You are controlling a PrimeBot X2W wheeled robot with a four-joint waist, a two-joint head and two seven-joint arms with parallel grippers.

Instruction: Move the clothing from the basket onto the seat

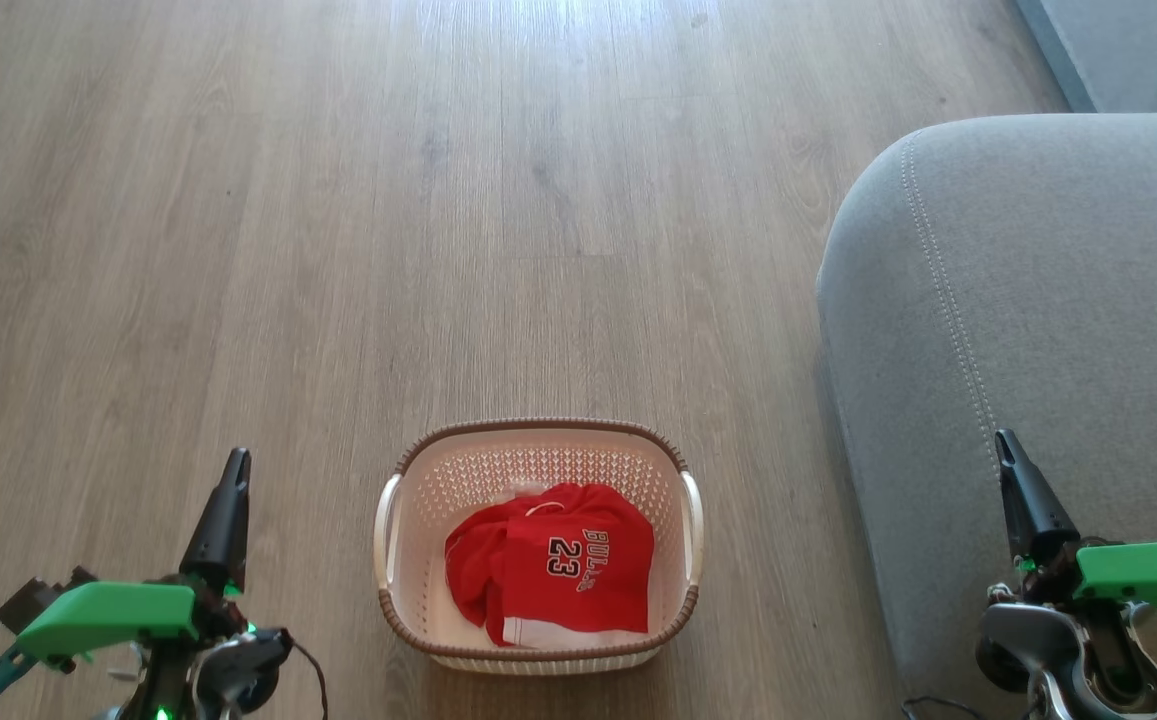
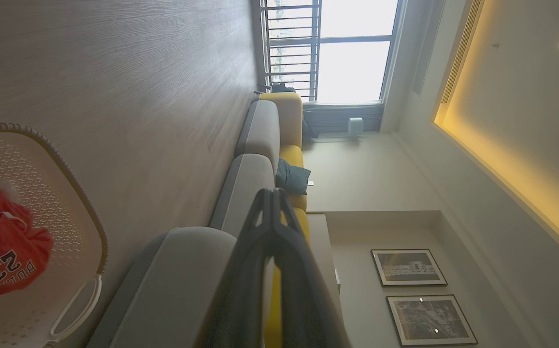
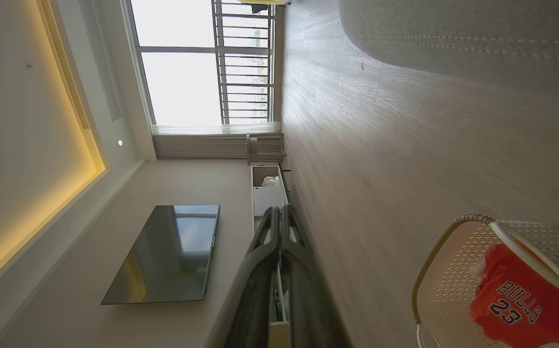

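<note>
Head view: Bulls clothing (image 1: 558, 562) in basket (image 1: 538, 426), first step; left gripper (image 1: 236, 462), right gripper (image 1: 1006, 441) pressed together. Next we open, pinch fabric, carry to seat (image 1: 1038, 280).

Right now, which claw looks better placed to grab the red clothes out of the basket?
Probably the left. The left claw sits nearer the basket holding the clothing; the right claw is farther off, by the seat.
</note>
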